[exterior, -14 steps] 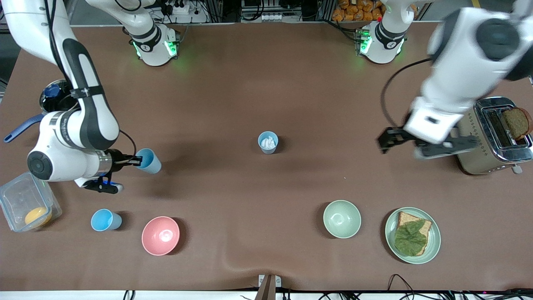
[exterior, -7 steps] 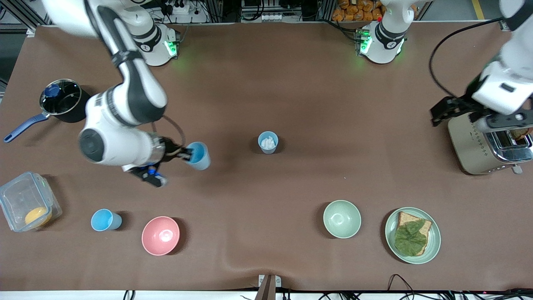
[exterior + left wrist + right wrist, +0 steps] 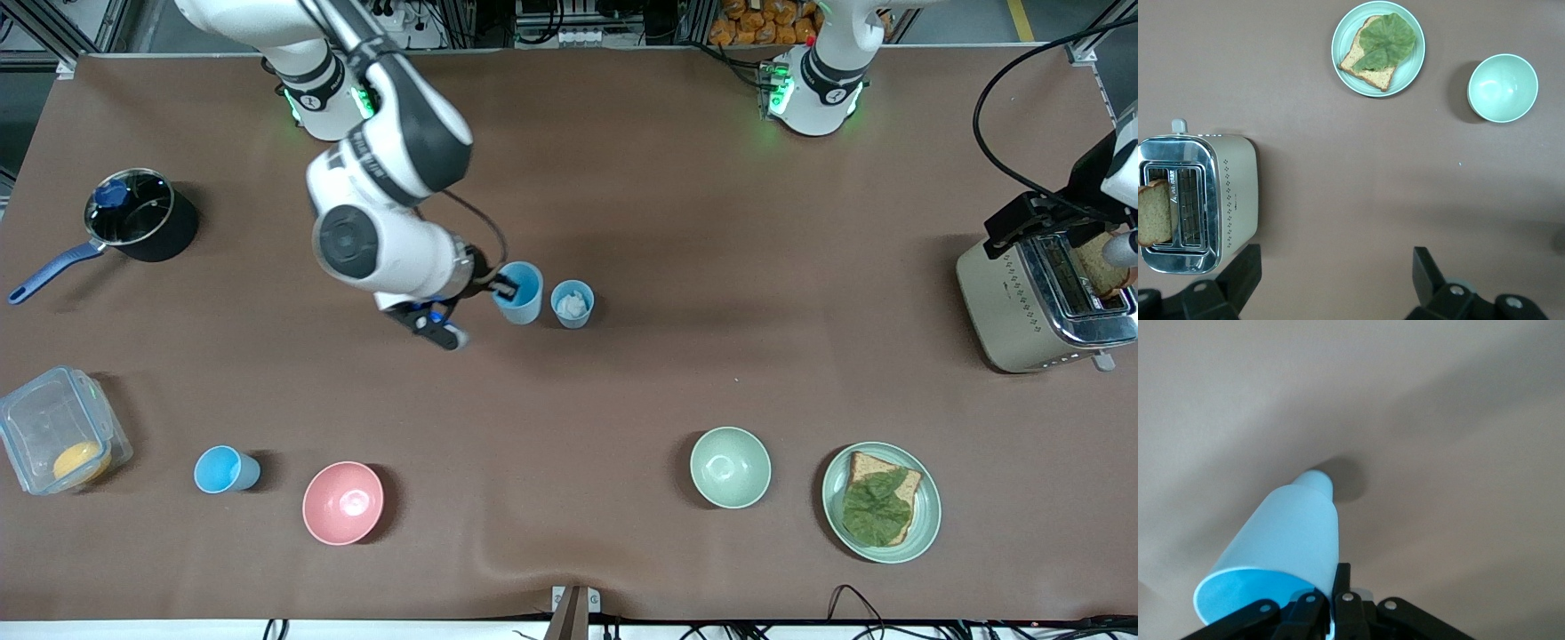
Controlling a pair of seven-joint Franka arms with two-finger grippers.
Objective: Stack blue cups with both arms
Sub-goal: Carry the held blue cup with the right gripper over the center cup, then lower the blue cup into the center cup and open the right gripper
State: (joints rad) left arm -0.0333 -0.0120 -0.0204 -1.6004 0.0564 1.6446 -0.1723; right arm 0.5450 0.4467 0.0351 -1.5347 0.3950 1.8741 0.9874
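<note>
**Three cups on show, one in the right gripper's pinch**

Containers first. The grey-blue cup [image 3: 572, 304] stands mid-table with something white and crumpled inside it. Right beside it, toward the right arm's end, the right gripper [image 3: 503, 286] pinches the rim of a held cup [image 3: 519, 292], one finger inside the rim and one outside; the right wrist view shows that held cup [image 3: 1275, 563] slightly tilted above the brown table [image 3: 622, 178]. The two cups do not touch. A third cup [image 3: 226, 469], bright sky-blue, stands nearer the front camera at the right arm's end, empty, just beside the pink bowl [image 3: 343, 502], which is empty too.

The green bowl [image 3: 730, 467] is also empty. Next to it, the green plate [image 3: 925, 524] carries a slice of bread [image 3: 907, 484] topped with a leaf [image 3: 874, 507]. The toaster [image 3: 1013, 311] at the left arm's end has one dark slice [image 3: 1098, 267] sticking out of a slot. At the right arm's end, a clear box [image 3: 36, 427] holds an orange item [image 3: 78, 460], and the black pot [image 3: 169, 236] has a glass lid with a blue knob.

The count: three cups, two bowls, one plate, one toaster, one box, one pot.

The left gripper [image 3: 1331, 287] hangs over the table beside the toaster, fingers spread wide, holding nothing.
</note>
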